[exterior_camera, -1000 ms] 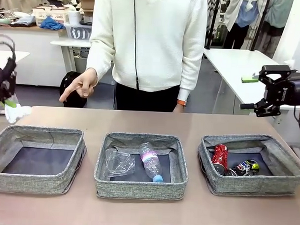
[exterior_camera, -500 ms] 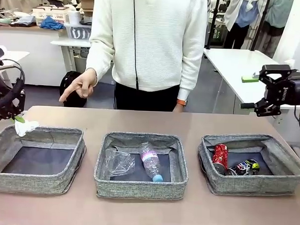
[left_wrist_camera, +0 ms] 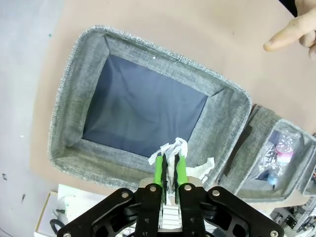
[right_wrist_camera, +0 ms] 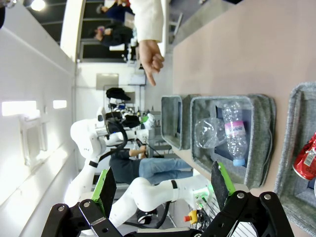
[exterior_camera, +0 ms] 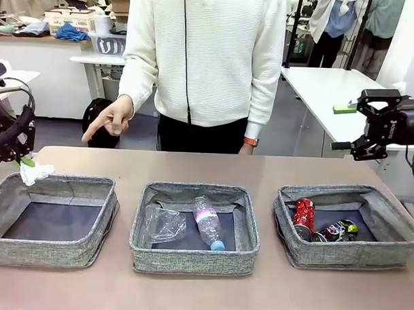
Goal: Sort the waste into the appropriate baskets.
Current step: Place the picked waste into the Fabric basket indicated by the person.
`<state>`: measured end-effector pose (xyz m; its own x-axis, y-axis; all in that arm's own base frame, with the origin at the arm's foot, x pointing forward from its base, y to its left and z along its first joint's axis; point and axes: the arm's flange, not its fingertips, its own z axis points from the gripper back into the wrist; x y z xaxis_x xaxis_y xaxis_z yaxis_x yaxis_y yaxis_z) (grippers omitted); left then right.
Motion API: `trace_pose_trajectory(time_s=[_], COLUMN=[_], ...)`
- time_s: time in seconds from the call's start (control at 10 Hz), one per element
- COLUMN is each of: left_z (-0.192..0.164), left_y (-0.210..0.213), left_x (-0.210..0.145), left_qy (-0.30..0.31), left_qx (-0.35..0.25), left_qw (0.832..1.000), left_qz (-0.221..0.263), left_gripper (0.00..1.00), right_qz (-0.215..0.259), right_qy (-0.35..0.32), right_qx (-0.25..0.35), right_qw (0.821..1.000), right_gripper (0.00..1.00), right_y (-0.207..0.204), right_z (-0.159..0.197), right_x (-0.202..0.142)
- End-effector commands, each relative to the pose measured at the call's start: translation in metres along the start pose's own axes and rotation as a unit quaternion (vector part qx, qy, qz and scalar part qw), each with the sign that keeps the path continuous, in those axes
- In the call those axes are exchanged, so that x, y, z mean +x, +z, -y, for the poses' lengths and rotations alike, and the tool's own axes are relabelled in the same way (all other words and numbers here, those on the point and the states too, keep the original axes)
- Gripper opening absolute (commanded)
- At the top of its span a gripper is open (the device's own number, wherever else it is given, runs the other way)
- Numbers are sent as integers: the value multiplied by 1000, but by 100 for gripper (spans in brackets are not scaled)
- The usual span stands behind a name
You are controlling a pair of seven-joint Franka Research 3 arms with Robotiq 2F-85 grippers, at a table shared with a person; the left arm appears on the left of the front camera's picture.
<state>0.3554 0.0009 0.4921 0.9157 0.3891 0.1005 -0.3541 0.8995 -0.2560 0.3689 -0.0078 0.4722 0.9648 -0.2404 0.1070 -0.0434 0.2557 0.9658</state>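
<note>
From the front, the left gripper (exterior_camera: 18, 158) has come down from well above the left basket (exterior_camera: 52, 220) to hang at its far left corner, the white paper wad (exterior_camera: 36, 171) at its fingertips just over the rim. That puts the last loose piece of waste roughly where it needs to fall, though it sits over the edge, not the middle, so a release here could tip it onto the tabletop (exterior_camera: 202, 291). Off to the side, the middle basket (exterior_camera: 195, 227) already holds the crumpled clear bottle (exterior_camera: 164, 223) and the blue-capped bottle (exterior_camera: 208, 224); the right basket (exterior_camera: 347, 226) holds the red can (exterior_camera: 303, 218) and the black can (exterior_camera: 338, 231). The right gripper (exterior_camera: 360, 148) hangs idle beyond that bin. The person's hand (exterior_camera: 109, 118) points down beyond the left basket, clear of the drop.

In the left wrist view the green fingers (left_wrist_camera: 159, 167) stand close together, paper wad (left_wrist_camera: 174, 149) between their tips; whether they grip or have let go I cannot tell. Ahead lies the left basket (left_wrist_camera: 69, 94), bare inside.

In the right wrist view the fingers (right_wrist_camera: 104, 190) are spread wide, nothing between them.
</note>
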Motion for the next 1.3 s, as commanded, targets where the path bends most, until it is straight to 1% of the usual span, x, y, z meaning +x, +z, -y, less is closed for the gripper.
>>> trace_pose_trajectory(time_s=[0.0, 0.1, 0.3, 0.4, 0.5, 0.6, 0.8, 1.2], left_z=[1, 1, 3, 3, 3, 3, 5, 10], left_y=[1, 1, 1, 1, 2, 4, 7, 12], left_x=[0, 0, 1, 2, 2, 2, 2, 3], left_qy=[-28, -29, -31, -32, -32, -34, -42, -69], left_qx=[9, 7, 7, 8, 8, 3, -3, -35], left_qw=[1000, 1000, 1000, 999, 999, 999, 999, 997], left_qz=[3, 3, 2, 2, 1, 4, 1, -27], left_gripper=[69, 100, 100, 86, 96, 100, 100, 100], right_qz=[7, 7, 7, 7, 7, 7, 7, 7], right_qy=[-8, -8, -8, -8, -8, -8, -8, -8], right_qx=[9, 9, 9, 9, 9, 9, 9, 9], right_qw=[1000, 1000, 1000, 1000, 1000, 1000, 1000, 1000], right_gripper=[100, 100, 100, 100, 100, 100, 100, 100], right_y=[-2, -2, -2, -2, -2, -2, -2, -2], right_z=[-5, -5, -5, -5, -5, -5, -5, -5], right_x=[3, 3, 3, 3, 3, 3, 3, 3])
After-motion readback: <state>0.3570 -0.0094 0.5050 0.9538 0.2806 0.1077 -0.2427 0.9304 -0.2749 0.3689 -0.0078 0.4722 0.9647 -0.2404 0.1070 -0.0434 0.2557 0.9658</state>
